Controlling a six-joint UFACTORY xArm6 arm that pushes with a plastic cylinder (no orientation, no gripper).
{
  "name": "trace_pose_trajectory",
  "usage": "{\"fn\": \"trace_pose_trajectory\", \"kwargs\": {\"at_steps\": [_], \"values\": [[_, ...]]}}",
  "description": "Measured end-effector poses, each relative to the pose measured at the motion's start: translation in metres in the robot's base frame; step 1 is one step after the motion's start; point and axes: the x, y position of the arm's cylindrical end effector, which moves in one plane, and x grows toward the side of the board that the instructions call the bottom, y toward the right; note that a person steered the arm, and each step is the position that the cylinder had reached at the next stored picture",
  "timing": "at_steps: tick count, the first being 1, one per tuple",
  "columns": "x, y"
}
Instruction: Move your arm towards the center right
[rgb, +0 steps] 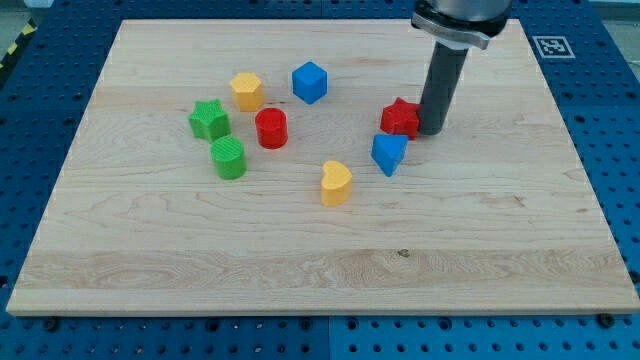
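Observation:
My tip (432, 130) rests on the wooden board (480, 240) right of centre, touching the right side of a red star block (399, 118). A blue triangular block (388, 153) lies just below and left of the tip. A yellow heart block (336, 183) sits lower, near the board's middle. A blue cube (309, 82) is up and to the left. Further left are a red cylinder (271, 128), a yellow hexagonal block (247, 91), a green star block (209, 120) and a green cylinder (229, 158).
The board lies on a blue perforated table (610, 120). A fiducial marker (551, 46) sits beyond the board's top right corner. The rod's mount (458, 20) hangs over the board's top edge.

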Motion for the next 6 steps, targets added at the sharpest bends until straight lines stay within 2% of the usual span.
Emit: {"fn": "trace_pose_trajectory", "kwargs": {"at_steps": [4,6], "values": [[-0.006,-0.038],[-0.021,0.040]]}}
